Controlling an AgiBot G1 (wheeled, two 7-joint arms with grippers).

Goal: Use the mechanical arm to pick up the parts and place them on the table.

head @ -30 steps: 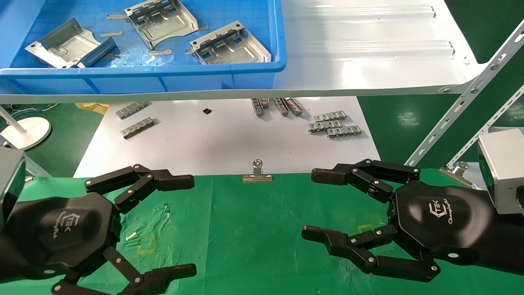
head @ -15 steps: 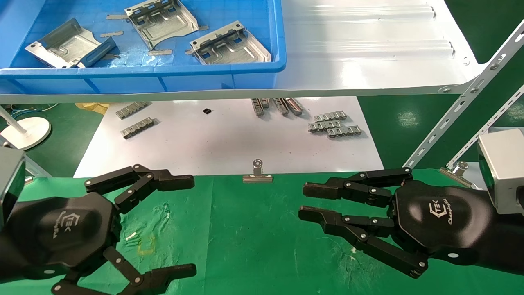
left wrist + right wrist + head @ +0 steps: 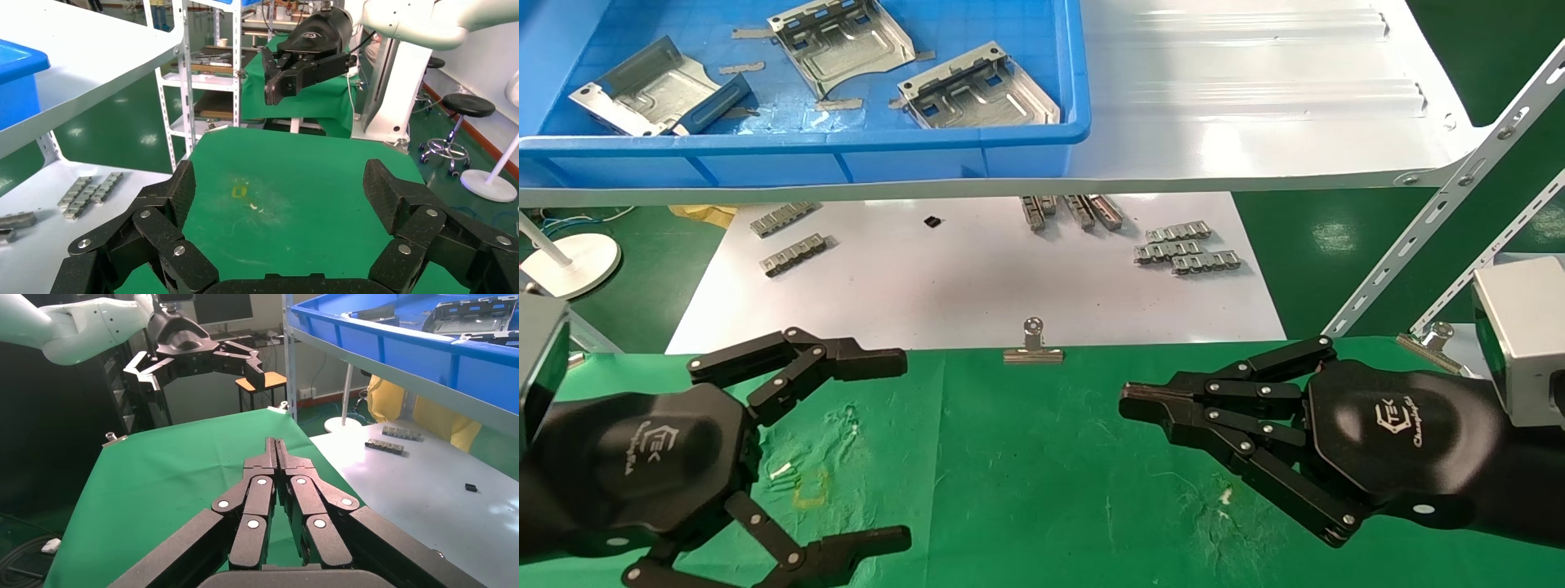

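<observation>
Three silver-grey sheet-metal parts lie in the blue bin [image 3: 846,147] on the shelf: one at the left [image 3: 654,86], one in the middle [image 3: 842,41], one at the right [image 3: 977,90]. My left gripper [image 3: 899,445] hovers open and empty over the green table [image 3: 1026,474] at the near left; it also shows in the left wrist view [image 3: 278,184]. My right gripper [image 3: 1128,398] is over the table at the near right, its fingers pressed together on nothing, as the right wrist view [image 3: 275,444] shows.
The glossy white shelf [image 3: 1254,106] holds the bin above a white sheet [image 3: 977,278] with small grey link strips [image 3: 1185,249]. A silver binder clip [image 3: 1033,347] grips the cloth's far edge. Slotted white rack struts [image 3: 1451,196] rise at the right.
My right gripper's fingers have closed from partly open to pressed together, holding nothing. The left gripper has not moved.
</observation>
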